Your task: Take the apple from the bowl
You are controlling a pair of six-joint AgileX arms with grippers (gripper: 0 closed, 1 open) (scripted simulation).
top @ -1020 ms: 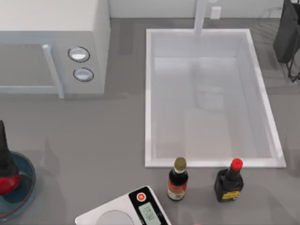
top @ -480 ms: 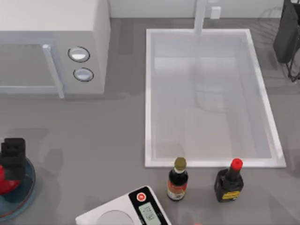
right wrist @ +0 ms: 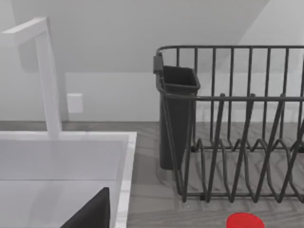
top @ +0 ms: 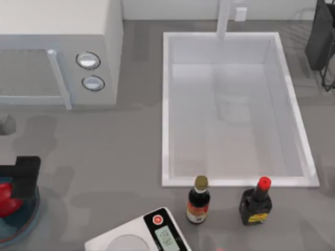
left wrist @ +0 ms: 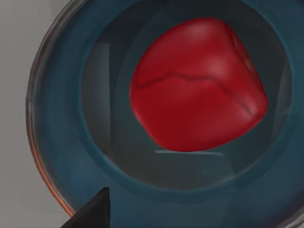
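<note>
Over by the bowl (top: pixel 23 222) at the table's left edge, the left gripper (top: pixel 20 177) is hanging just above its rim; I cannot tell how wide its fingers are standing. The apple (left wrist: pixel 197 85) is sitting inside the bowl, near its middle, untouched by anything.

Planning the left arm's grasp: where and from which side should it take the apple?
Grip the apple across its rounded sides, coming straight down from above: the bowl wall rings it, blocking a sideways approach. The left gripper hangs over it.
</note>
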